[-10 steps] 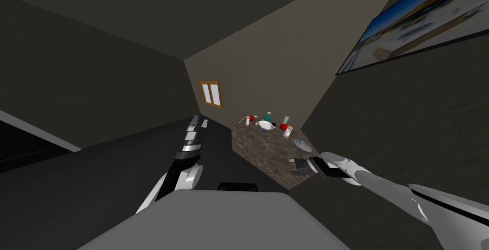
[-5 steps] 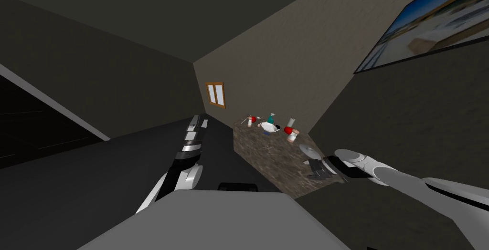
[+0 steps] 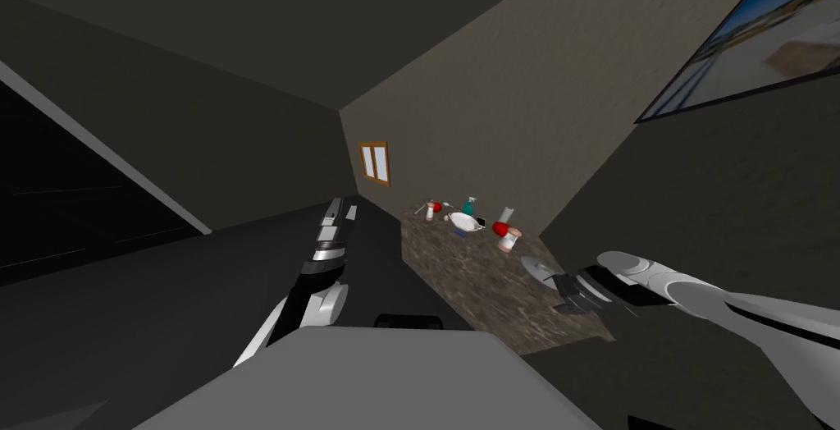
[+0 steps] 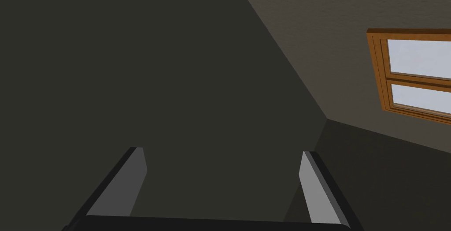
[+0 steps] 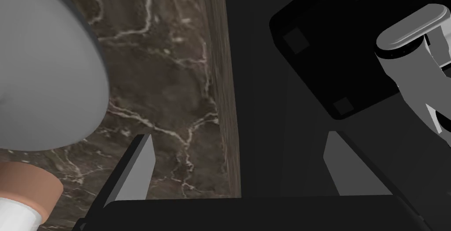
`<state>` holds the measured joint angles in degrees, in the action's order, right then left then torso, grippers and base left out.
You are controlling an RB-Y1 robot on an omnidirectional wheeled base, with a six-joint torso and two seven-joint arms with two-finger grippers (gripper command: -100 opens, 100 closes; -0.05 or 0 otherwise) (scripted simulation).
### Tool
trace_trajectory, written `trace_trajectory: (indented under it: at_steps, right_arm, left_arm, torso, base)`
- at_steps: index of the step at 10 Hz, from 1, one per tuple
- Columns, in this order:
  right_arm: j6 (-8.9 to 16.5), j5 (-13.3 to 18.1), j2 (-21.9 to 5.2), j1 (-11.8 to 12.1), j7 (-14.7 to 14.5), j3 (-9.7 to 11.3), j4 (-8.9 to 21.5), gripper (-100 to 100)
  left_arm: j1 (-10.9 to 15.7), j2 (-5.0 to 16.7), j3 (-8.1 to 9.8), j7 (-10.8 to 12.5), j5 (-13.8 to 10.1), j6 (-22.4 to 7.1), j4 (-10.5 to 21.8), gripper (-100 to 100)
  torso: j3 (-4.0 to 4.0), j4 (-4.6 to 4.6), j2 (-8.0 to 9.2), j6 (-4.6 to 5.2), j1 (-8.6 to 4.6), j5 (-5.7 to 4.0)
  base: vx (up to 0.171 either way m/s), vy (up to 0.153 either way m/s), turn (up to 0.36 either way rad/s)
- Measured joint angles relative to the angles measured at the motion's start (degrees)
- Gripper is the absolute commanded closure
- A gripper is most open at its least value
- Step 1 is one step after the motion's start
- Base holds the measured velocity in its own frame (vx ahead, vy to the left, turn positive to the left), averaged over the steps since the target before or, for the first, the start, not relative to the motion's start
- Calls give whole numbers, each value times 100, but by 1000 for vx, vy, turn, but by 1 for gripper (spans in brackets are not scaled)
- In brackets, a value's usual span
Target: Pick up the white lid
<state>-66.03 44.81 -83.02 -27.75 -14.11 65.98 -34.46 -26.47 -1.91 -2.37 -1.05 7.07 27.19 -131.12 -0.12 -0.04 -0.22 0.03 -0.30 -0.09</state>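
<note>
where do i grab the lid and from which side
Probably the rim nearest the right tool. The lid lies flat on the counter as a low, smooth dome, so its top offers nothing to pinch. The tool is open beside it, toward the counter's edge, so come from that side, tilted down to close across the rim.

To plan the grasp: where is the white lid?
In the head view, the white lid lies on the marbled counter, at my right, beside the open right gripper.
</note>
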Motion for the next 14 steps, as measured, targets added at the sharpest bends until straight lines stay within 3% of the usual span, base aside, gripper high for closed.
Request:
trace_trajectory:
  at_steps: [3, 6, 8, 10, 11, 12, 14]
  right_arm:
    - [176, 23, -366, 51, 154, 173, -389, -100]
    - [109, 198, -396, -175, 165, 476, -77, -100]
    - [151, 278, -488, -212, 228, 708, -137, -100]
    - [152, 370, -369, -270, 263, 906, -46, -100]
    - [138, 375, -358, -273, 256, 917, -31, 0]
    - [140, 374, -358, -273, 257, 915, -33, -100]
    - [153, 243, -329, 10, 191, 742, 69, -100]
  left_arm:
    - [0, 0, 0, 0, 0, 0, 0, 0]
    - [-1, 0, 0, 0, 0, 0, 0, 0]
    - [-1, 1, 1, 0, 0, 0, 0, 0]
    - [-1, 1, 1, 0, 0, 0, 0, 0]
    - [-1, 0, 0, 0, 0, 0, 0, 0]
    - [0, -1, 0, 0, 0, 0, 0, 0]
    - [0, -1, -1, 0, 0, 0, 0, 0]
  torso:
    - [3, 1, 5, 1, 9, 2]
    - [-8, -3, -13, 2, -10, -4]
    - [-18, -8, -29, 2, -28, -9]
    - [-13, -6, -20, 2, -23, -10]
    - [-4, -3, -5, 5, 3, -4]
    - [4, 1, 8, 6, 22, 2]
    - [14, 5, 25, 5, 32, 5]
  base:
    - [45, -69, 101]
    - [93, -113, 119]
    - [107, -154, 131]
    - [59, -93, 60]
    - [7, -12, -1]
    - [-18, -5, 175]
    - [-38, -2, 189]
